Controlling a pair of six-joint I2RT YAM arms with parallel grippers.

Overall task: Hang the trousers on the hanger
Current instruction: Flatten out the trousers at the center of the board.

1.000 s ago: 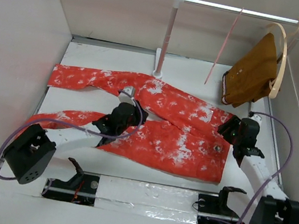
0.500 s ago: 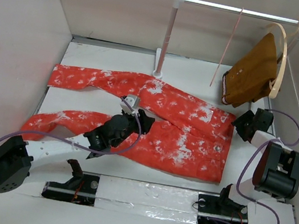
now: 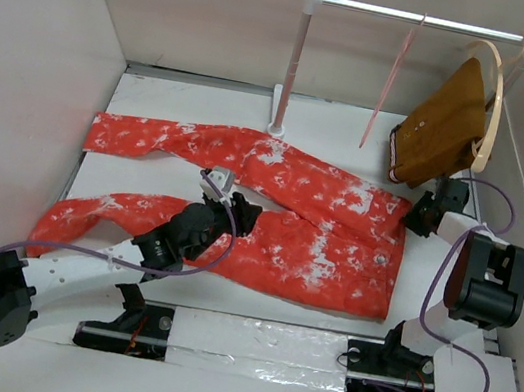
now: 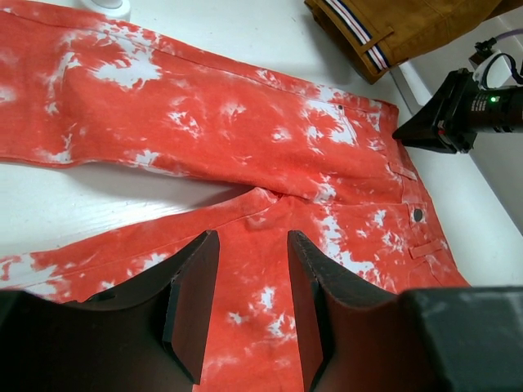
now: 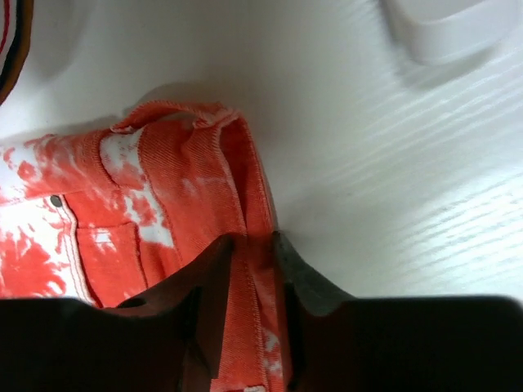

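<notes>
The orange-red trousers [image 3: 317, 231] with white splotches lie flat on the white table, waist to the right and legs to the left. My left gripper [image 3: 238, 214] hovers open over the crotch, its jaws [image 4: 252, 238] apart with cloth [image 4: 245, 139] below them. My right gripper [image 3: 418, 219] is at the waist's far right corner, and its jaws [image 5: 252, 243] are closing on the waistband edge [image 5: 163, 196]. It also shows in the left wrist view [image 4: 425, 131]. The thin pale-pink hanger [image 3: 393, 77] hangs from the rail, apart from both grippers.
A white rail [image 3: 425, 19] on a post [image 3: 290, 69] stands at the back. A mustard-brown garment [image 3: 448, 122] on a wooden hanger hangs at its right end, close above my right gripper. White walls enclose the left, back and right.
My right arm swung to the back right, then its gripper came onto the waistband corner. My left arm rose, its gripper staying over the crotch. The trousers barely moved.
</notes>
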